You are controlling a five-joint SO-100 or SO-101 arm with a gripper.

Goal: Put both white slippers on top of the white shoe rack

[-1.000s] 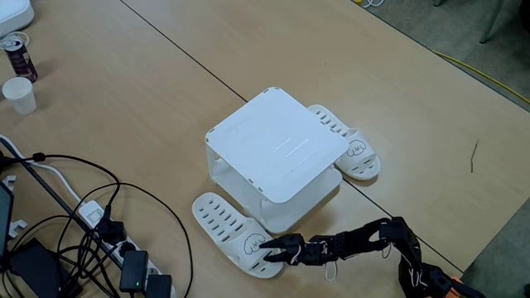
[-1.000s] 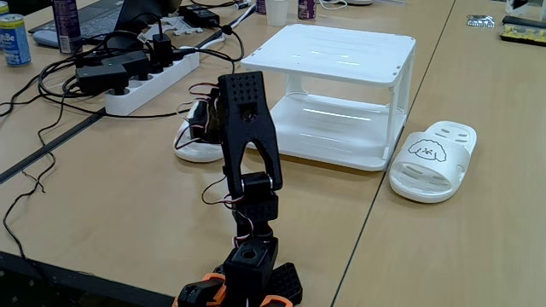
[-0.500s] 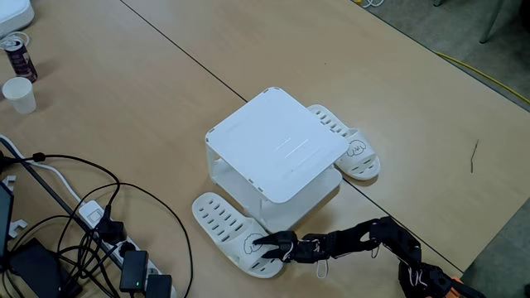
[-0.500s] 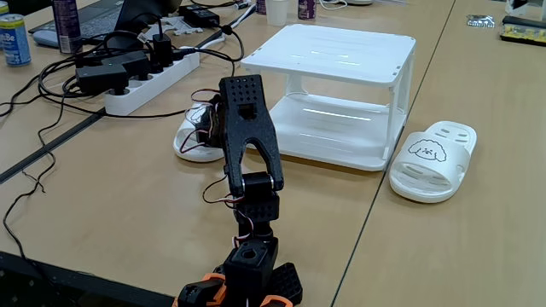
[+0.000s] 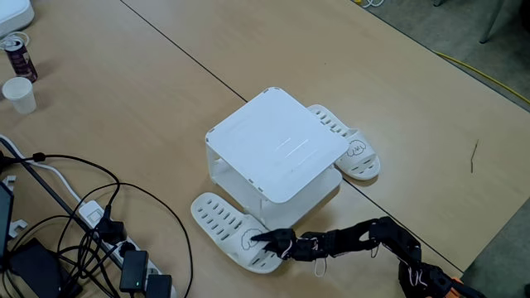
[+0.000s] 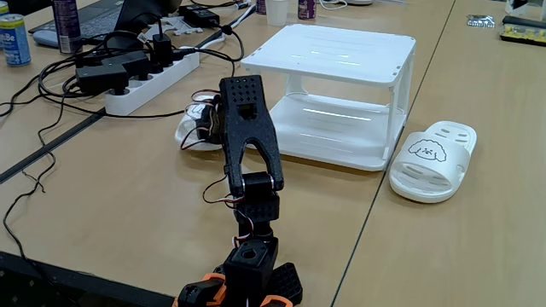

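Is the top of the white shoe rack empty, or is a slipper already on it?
Empty. The white shoe rack has a bare top; both white slippers lie on the table.

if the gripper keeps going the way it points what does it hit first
The gripper points left in the high fixed view and already sits at the strap of the near slipper, so that slipper comes first. Past it lies bare table, then cables.

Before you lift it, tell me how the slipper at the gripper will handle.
The slipper looks like thin moulded plastic with a slotted sole, so probably light and fairly stiff. Its smooth surface may slip in the gripper, which sits at the strap end. Held there, the long sole would likely droop or swing; it lies flat, so rolling seems unlikely.
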